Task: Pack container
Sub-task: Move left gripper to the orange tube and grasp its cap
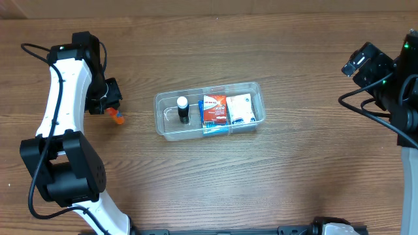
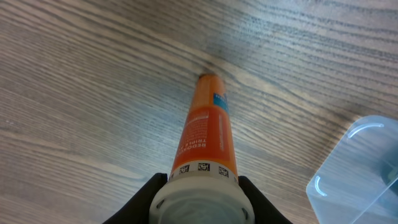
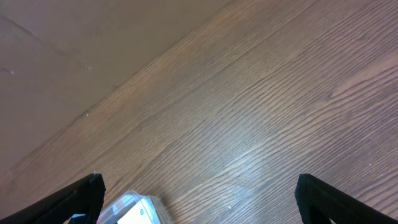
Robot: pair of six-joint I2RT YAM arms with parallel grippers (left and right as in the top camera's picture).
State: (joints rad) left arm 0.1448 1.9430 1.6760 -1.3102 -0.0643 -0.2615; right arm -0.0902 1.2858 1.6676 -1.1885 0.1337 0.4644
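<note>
The clear plastic container (image 1: 160, 121) sits mid-table. It holds a small black bottle with a white cap (image 1: 183, 109), a red-and-white box (image 1: 213, 111) and a white-and-blue box (image 1: 240, 108). My left gripper (image 1: 112, 108) is shut on an orange tube with a white cap (image 2: 207, 134), held left of the container with its tip touching or just above the table. A corner of the container shows in the left wrist view (image 2: 357, 171). My right gripper (image 3: 198, 196) is open and empty at the far right, with a container corner (image 3: 130, 210) at its lower edge.
The wood-grain table (image 1: 274, 183) spreads around the container. The left arm's base (image 1: 145, 231) stands at the front left and the right arm (image 1: 392, 85) at the right edge. A brown wall or panel (image 3: 74, 50) lies beyond the table's far edge.
</note>
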